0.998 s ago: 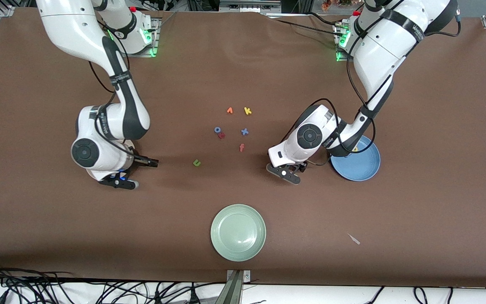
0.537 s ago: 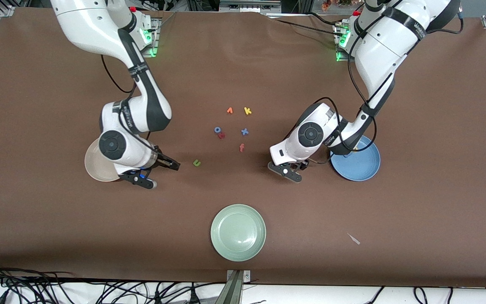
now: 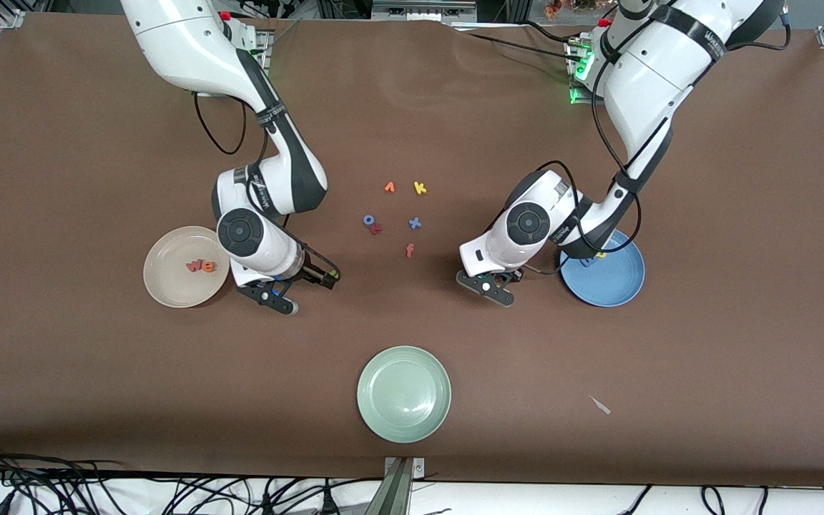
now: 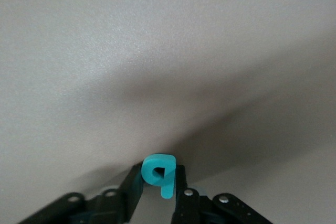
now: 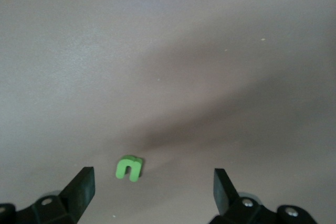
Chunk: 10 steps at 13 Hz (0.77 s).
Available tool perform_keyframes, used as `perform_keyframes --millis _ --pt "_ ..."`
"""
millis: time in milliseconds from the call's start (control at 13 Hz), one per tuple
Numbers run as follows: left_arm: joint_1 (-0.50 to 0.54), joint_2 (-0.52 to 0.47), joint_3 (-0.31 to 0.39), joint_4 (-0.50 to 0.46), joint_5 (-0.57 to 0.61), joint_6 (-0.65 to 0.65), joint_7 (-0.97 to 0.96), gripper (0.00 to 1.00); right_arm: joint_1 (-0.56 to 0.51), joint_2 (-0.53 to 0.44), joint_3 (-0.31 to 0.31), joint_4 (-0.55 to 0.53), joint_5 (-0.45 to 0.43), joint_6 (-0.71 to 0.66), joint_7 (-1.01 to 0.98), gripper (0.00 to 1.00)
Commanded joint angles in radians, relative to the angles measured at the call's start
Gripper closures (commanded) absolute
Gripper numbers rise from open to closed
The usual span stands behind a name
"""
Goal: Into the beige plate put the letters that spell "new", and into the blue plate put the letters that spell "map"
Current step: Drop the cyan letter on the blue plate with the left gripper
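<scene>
My left gripper [image 4: 157,176] is shut on the teal p [image 4: 159,173], low over the cloth beside the blue plate [image 3: 616,282]; in the front view this gripper [image 3: 501,285] hides the letter. The left arm covers part of the blue plate, where a bit of yellow [image 3: 602,252] shows. The beige plate [image 3: 172,286] holds the pink-red w [image 3: 194,266] and orange e [image 3: 208,267]. My right gripper [image 3: 301,288] hangs open between that plate and the loose letters. The green n [image 5: 128,168] lies flat on the cloth between its fingers, close to one of them; the right gripper [image 5: 152,182] touches nothing.
Loose letters lie mid-table: an orange one [image 3: 389,187], yellow k [image 3: 420,188], a blue one [image 3: 368,220], a red one [image 3: 376,229], blue x [image 3: 415,223], orange f [image 3: 410,249]. A pale green plate [image 3: 403,422] sits near the front edge, a small scrap [image 3: 600,405] toward the left arm's end.
The right arm swung from over the beige plate to the green n, uncovering the w and e. The left gripper closed on the teal p.
</scene>
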Motion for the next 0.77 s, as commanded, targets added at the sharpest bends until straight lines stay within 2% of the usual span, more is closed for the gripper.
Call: perform_keyframes --millis 0,307,537,691 --pt "0.015 -0.071 -0.001 -0.032 0.000 -0.042 0.004 0.92 0.037 0.039 -0.006 0.009 0.014 0.052 0.055 0.00" --pt "0.073 -0.184 -0.003 -0.025 0.000 -0.196 0.083 0.90 0.055 0.065 -0.004 0.009 0.016 0.084 0.092 0.01" --pt "0.170 -0.310 -0.004 -0.025 0.000 -0.460 0.330 0.89 0.063 0.082 0.006 0.009 0.016 0.103 0.140 0.01" --pt "0.263 -0.322 -0.004 -0.034 0.000 -0.490 0.457 0.88 0.063 0.091 0.008 0.009 0.016 0.108 0.146 0.08"
